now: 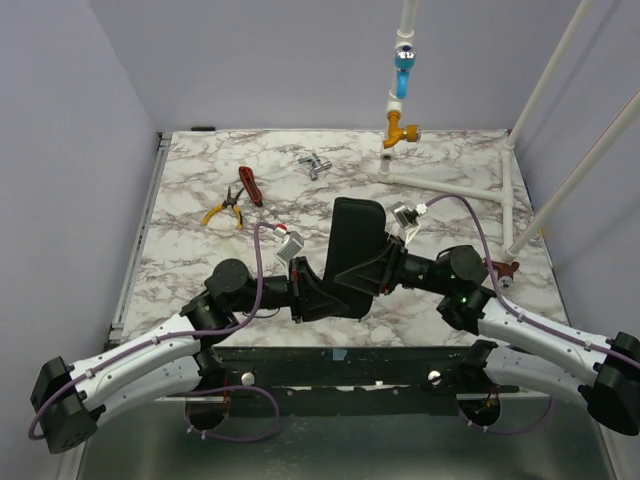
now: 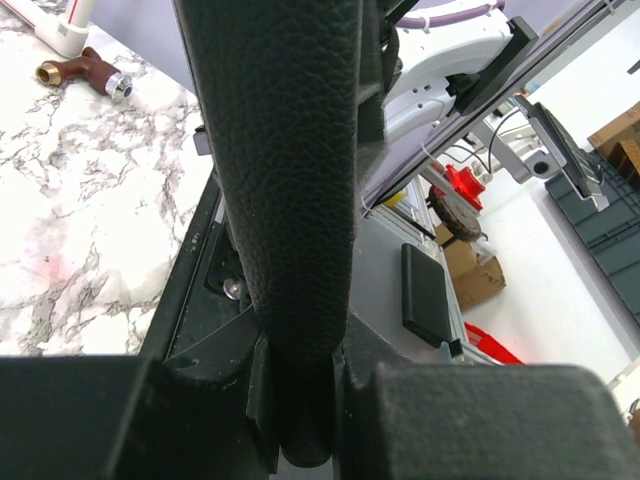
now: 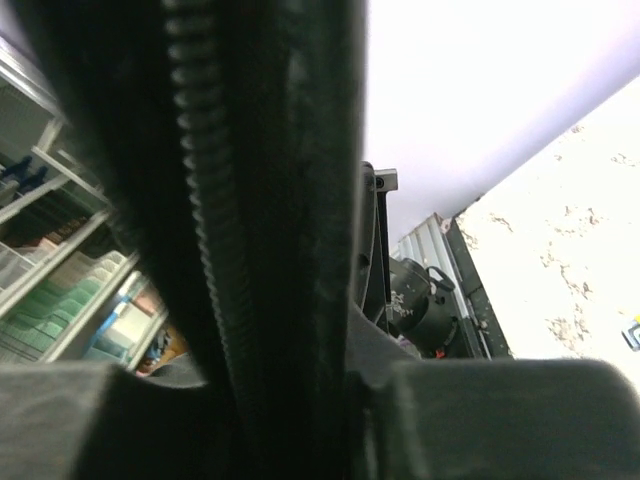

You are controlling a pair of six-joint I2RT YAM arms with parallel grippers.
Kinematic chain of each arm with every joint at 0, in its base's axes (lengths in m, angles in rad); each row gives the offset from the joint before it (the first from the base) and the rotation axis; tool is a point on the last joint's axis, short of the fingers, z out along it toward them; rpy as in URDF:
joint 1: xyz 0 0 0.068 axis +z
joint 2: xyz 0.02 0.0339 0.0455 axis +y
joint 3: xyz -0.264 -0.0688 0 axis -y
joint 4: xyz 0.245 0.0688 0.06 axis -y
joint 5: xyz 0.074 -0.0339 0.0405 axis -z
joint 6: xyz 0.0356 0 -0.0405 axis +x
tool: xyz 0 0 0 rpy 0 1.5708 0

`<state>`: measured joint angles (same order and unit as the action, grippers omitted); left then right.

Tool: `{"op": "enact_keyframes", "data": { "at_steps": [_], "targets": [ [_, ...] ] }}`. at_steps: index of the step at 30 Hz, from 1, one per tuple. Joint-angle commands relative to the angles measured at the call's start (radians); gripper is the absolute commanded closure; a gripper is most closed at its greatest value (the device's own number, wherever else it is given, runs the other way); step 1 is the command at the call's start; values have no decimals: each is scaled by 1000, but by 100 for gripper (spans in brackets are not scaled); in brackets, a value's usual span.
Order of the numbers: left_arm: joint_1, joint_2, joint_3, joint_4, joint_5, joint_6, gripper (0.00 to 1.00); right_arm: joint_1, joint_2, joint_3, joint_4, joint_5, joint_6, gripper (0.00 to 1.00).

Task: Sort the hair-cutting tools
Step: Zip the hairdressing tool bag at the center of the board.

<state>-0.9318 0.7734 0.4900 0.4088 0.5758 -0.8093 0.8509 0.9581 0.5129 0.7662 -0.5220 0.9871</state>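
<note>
A black zippered leather pouch (image 1: 355, 235) is being pinched upright near the table's (image 1: 190, 270) front edge by the fingers of the left gripper (image 1: 325, 292) and the right gripper (image 1: 372, 268); the hair-cutting tools cannot be made out, a far silver item (image 1: 315, 165) being too small to be identified

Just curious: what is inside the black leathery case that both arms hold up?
Its inside cannot be seen. The black grained case, pinched between left gripper and right gripper, shows only outer skin and zipper teeth; any contents are covered.
</note>
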Motion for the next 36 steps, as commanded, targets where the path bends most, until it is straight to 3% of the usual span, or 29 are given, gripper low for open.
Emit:
{"op": "enact_keyframes", "data": {
  "at_steps": [1,5,11,16,26,30,31,33,36],
  "targets": [
    [-3,-80,48,-87,-73,76,100,5,-58,83,-209,48,-119,51],
    [14,-146,95,-226,-186,135,100,5,-121,152,-480,172,-259,41],
    [62,-196,204,-399,-401,194,100,5,-191,269,-798,387,-439,39],
    [133,-136,361,-515,-480,218,100,7,-205,276,-840,441,-531,39],
    [293,115,635,-641,-266,78,100,51,-98,342,-775,595,-672,43],
    [374,151,606,-577,-131,3,100,113,-45,349,-707,797,-729,42],
    [405,150,581,-535,-89,-25,100,119,-46,325,-678,823,-736,36],
    [477,156,526,-448,11,-89,100,120,-67,256,-582,824,-756,29],
    [562,189,442,-285,156,-195,100,122,-77,224,-560,813,-769,27]
  ]
}}
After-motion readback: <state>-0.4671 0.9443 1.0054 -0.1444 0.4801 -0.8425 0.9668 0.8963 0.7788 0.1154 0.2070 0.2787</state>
